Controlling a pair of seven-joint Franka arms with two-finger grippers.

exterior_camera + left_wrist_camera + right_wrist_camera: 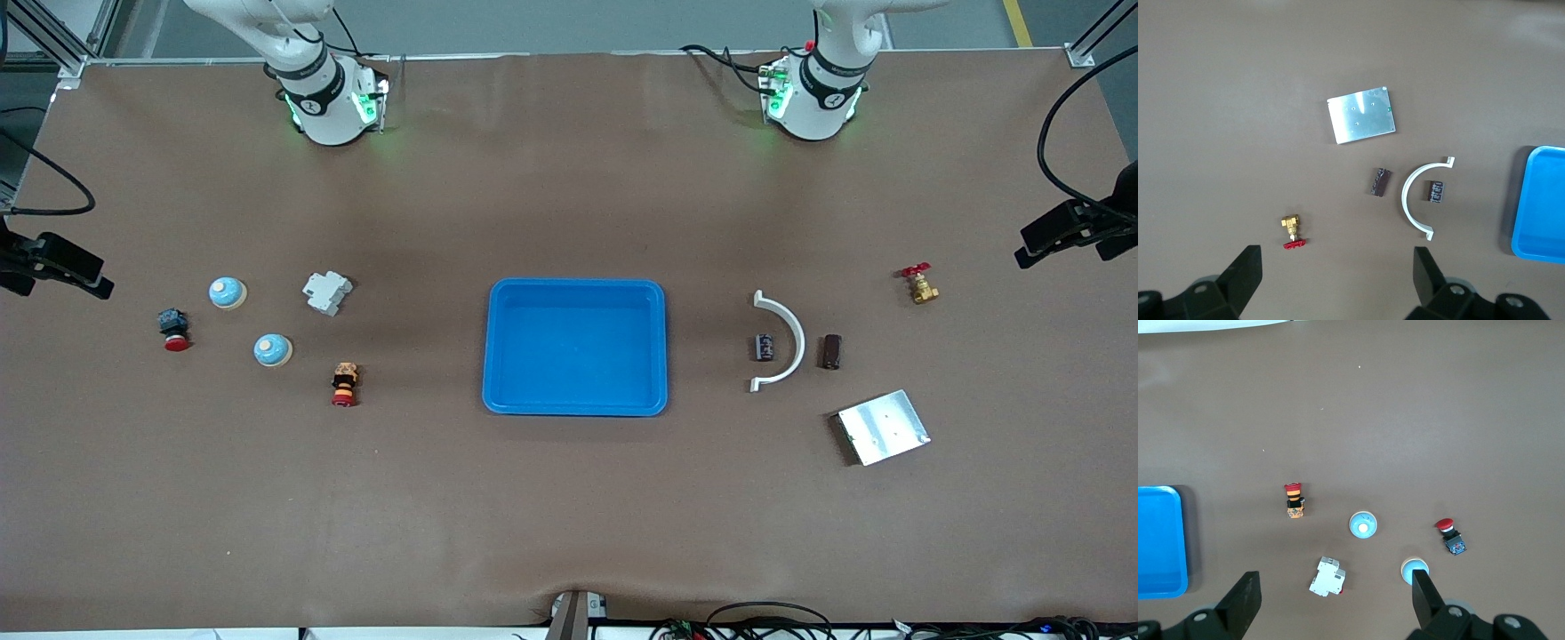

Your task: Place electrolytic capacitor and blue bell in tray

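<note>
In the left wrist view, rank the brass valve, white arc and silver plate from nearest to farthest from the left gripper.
1. Brass valve, just ahead of the open left gripper.
2. White arc, toward the tray.
3. Silver plate, farthest out.

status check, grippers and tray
Left gripper and right gripper open, holding nothing. Tray empty; capacitors and blue bells on table. Nothing blocking.

Left pincer (1337,277) open, high over capacitor (1435,192), white arc (1413,200), silver plate (1361,114)

Probably a robotics lab: paper-covered table (569,498), aluminium framing (53,40), loose cables (765,615).
</note>
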